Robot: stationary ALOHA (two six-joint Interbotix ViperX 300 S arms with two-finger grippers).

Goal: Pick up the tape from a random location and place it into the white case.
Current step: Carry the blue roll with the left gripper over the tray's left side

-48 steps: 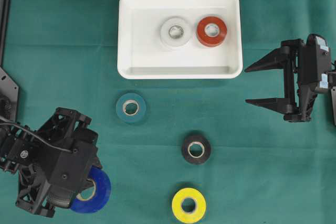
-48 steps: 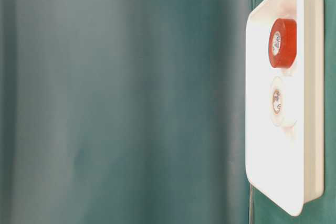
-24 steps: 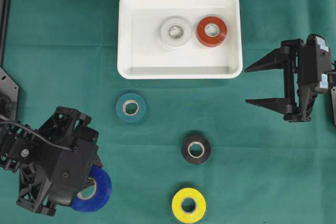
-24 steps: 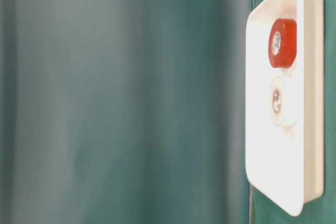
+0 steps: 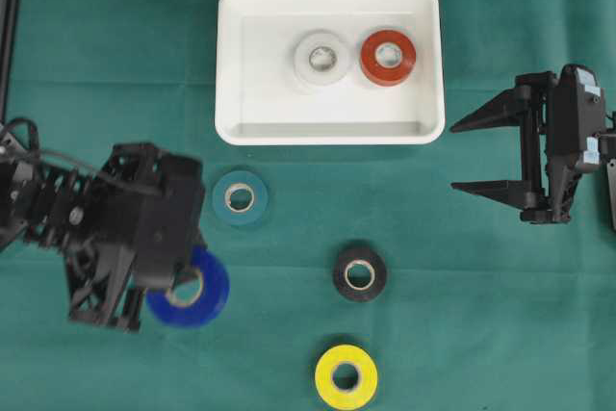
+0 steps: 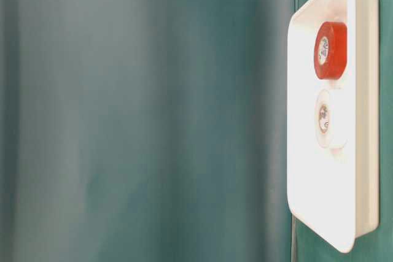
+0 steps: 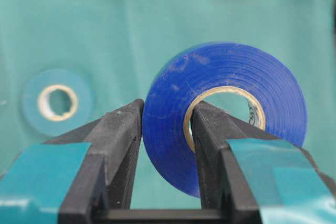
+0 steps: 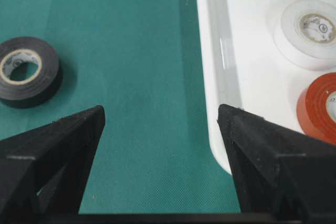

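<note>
Green cloth [image 5: 115, 64]; left tool [image 7: 165, 124] pinches blue tape [image 7: 231, 77].

A dark green cloth [image 5: 481, 315] covers the table, and we count three loose tape rolls lying flat on it. A teal roll [image 5: 240, 197] sits left of the table's middle. A black roll [image 5: 360, 273] lies right of it and nearer the table's bottom edge in the overhead view, with a yellow roll [image 5: 346, 376] right at that edge. Toward the opposite edge, a white roll [image 5: 321, 60] and a red roll [image 5: 388, 57] lie side by side in the white case.
</note>
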